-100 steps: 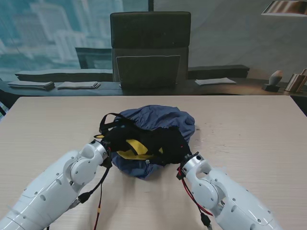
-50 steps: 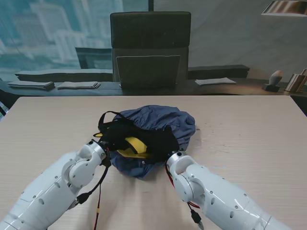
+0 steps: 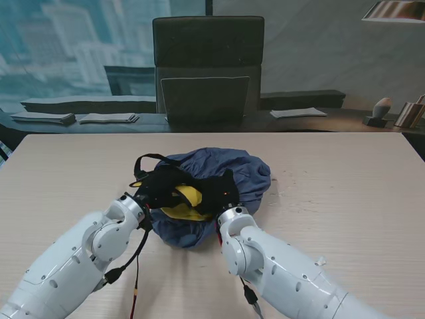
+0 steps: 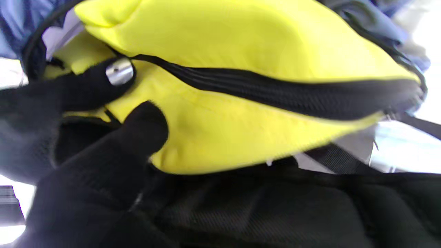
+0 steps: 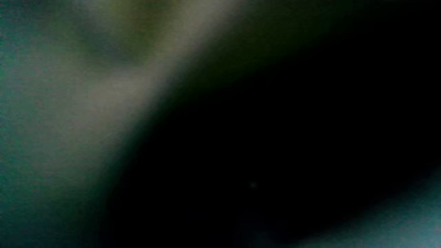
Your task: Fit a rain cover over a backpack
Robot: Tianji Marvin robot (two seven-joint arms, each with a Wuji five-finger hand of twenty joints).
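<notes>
The yellow backpack point(image 3: 184, 203) lies mid-table, nested in the blue rain cover point(image 3: 229, 174). The left hand point(image 3: 156, 189) is open at the backpack's zipper edge. The right hand point(image 3: 218, 193) presses alongside; its grasp is unclear. Next, probably: stretch the cover's hem over the exposed side.

Right wrist view dark blur; right hand point(image 3: 222, 191) grip unclear.

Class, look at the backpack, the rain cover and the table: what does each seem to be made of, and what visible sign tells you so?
Backpack: yellow woven synthetic fabric, slightly glossy, with a black zipper; probably nylon or polyester.
Rain cover: thin blue-grey cloth, matte; it crumples into soft folds, so likely light coated fabric.
Table: pale wood or wood-look laminate; fine straight grain lines show, but which of the two cannot be told.
</notes>
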